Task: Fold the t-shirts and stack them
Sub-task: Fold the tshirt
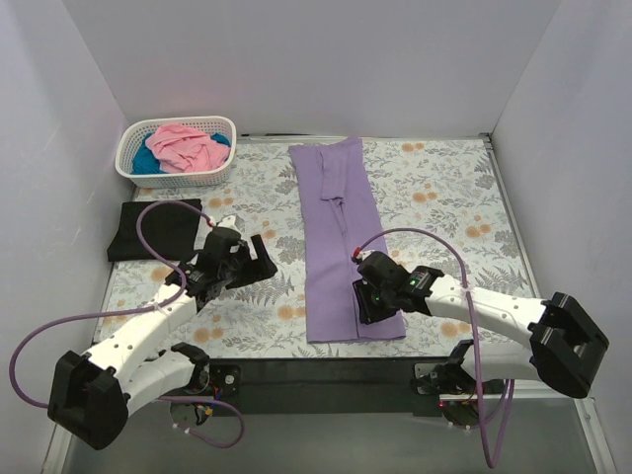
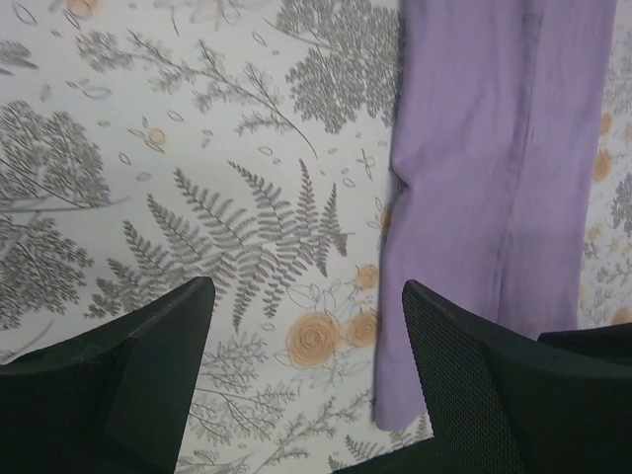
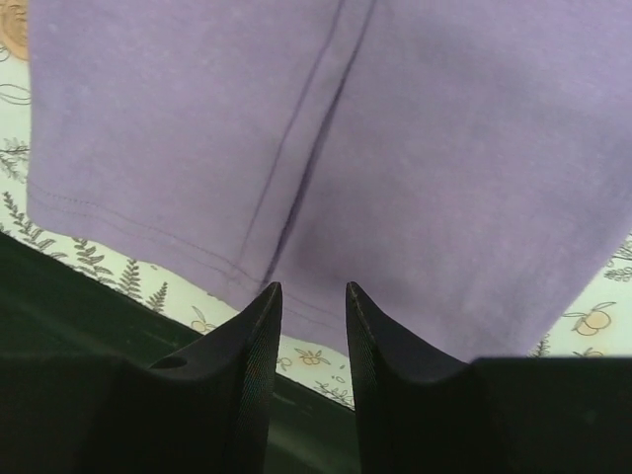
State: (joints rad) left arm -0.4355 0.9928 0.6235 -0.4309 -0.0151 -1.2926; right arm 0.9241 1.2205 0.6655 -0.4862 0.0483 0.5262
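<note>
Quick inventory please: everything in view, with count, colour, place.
lavender purple soft fabric t-shirt: 1, lavender, folded into a long strip, table centre
black fabric t-shirt: 1, black, folded, table's left edge
pink fabric t-shirt: 1, pink, crumpled in the basket
teal blue fabric t-shirt: 1, teal, basket, under the pink one
white plastic lattice basket: 1, white, far left corner
grey-and-orange floral cloth: 1, covers the table
left arm: 1, white and black, jaws open above the cloth beside the strip
right arm: 1, white and black, jaws slightly parted over the strip's near hem
</note>
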